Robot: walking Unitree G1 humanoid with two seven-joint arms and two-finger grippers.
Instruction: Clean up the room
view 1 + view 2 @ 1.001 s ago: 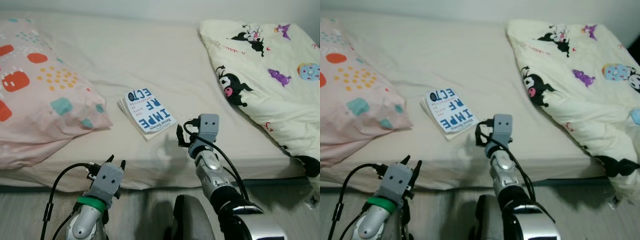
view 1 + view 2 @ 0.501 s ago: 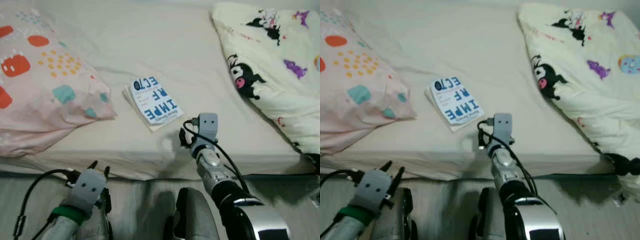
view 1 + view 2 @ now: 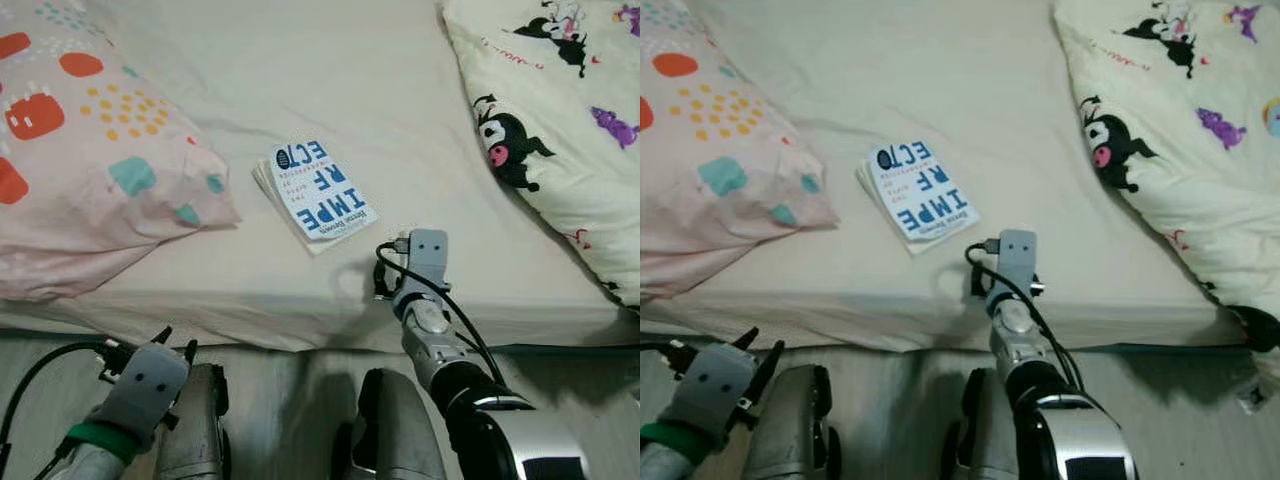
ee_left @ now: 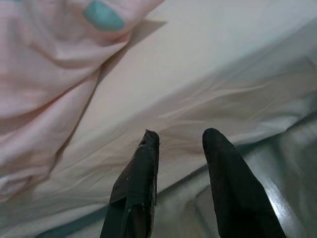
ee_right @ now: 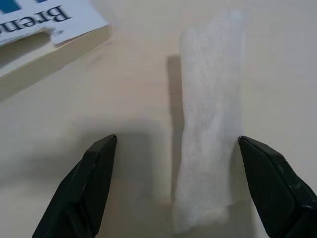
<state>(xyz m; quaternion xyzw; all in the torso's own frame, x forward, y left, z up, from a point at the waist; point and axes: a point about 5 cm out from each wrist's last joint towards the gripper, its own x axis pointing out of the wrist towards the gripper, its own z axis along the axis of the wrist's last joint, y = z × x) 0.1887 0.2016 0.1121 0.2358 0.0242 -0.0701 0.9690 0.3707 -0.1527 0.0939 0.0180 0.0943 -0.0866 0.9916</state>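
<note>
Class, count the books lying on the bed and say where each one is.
1. The book lies on the bed sheet, between the pink pillow and the cartoon-print duvet. Others may be hidden.

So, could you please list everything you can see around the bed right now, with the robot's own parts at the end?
Bed: one, cream sheet, spans the scene ahead of the robot.
Pillow: one, pink with orange, teal and yellow patches, on the bed's left side.
Comforter: one, pale yellow with cartoon prints, bunched on the bed's right side.
Book: one, white cover with blue lettering, flat on the sheet near the middle.
Tissue: one, white, lying on the sheet beside the book's corner.
Floor: grey, below the mattress edge.
Right gripper: black fingers open, over the bed edge, straddling the tissue.
Left gripper: black fingers open, low by the bedside below the pillow.
</note>
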